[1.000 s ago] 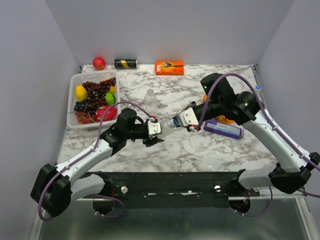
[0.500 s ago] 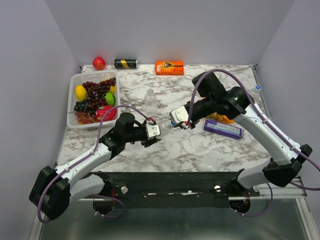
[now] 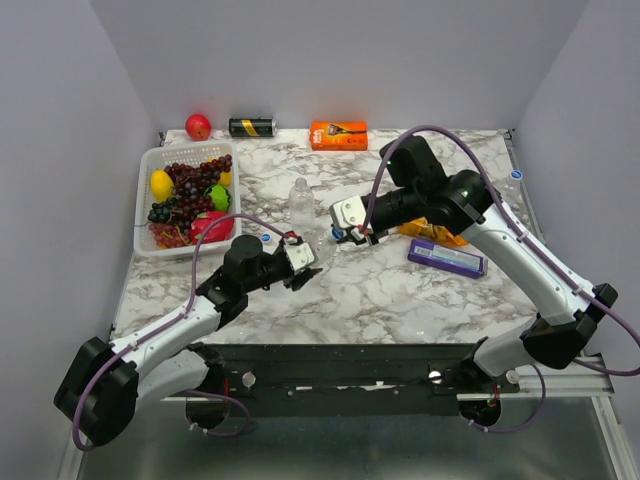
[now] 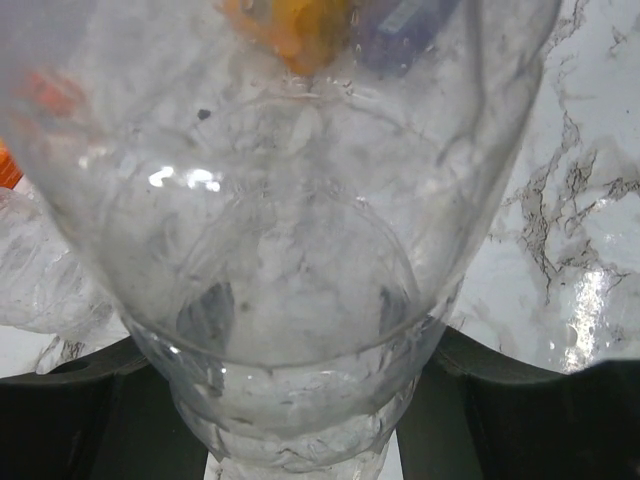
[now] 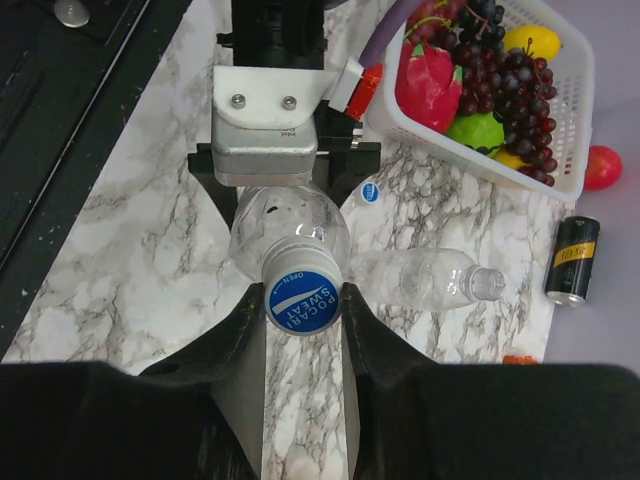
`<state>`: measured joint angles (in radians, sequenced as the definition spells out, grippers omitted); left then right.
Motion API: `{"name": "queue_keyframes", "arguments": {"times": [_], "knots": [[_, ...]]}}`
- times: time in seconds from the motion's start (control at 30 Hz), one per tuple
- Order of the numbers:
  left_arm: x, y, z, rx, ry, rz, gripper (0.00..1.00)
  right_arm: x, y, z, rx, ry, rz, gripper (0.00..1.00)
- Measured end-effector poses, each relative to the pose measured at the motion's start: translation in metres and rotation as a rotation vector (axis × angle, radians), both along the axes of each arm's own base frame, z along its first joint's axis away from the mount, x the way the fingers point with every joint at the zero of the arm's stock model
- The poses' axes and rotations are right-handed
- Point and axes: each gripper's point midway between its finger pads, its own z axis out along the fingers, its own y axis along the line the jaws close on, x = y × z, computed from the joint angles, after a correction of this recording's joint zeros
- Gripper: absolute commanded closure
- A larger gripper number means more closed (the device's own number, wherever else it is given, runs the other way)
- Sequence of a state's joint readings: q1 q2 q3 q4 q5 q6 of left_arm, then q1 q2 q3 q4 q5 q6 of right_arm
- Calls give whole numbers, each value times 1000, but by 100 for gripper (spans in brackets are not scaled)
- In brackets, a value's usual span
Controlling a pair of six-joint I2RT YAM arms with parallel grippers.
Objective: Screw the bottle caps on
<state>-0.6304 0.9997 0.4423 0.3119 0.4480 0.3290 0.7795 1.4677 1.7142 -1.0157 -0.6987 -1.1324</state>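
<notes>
Near the middle of the table, my left gripper clamps the bottle; a spare bottle waits at its 11 o'clock. My right gripper pinches the blue cap on the neck. If the bottle twists in that grip, the cap could cross-thread or skip.
</notes>
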Motion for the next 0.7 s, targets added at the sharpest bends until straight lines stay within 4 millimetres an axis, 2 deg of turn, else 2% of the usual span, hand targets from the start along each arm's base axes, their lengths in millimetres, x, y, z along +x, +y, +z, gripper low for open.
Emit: {"name": "queue_keyframes", "arguments": {"times": [0.2,0.33,0.47,0.7], "knots": [[8,2,6,-20,-9,53,100,7,6,6,23,31,-48,75],[20,9,7,-13,-30,134,100,18,11,7,10,78,-89,75],[32,19,4,10,-41,226,100,30,15,2,-18,135,-152,76],[41,28,-1,56,-65,325,100,43,15,-5,-73,239,-272,78]]}}
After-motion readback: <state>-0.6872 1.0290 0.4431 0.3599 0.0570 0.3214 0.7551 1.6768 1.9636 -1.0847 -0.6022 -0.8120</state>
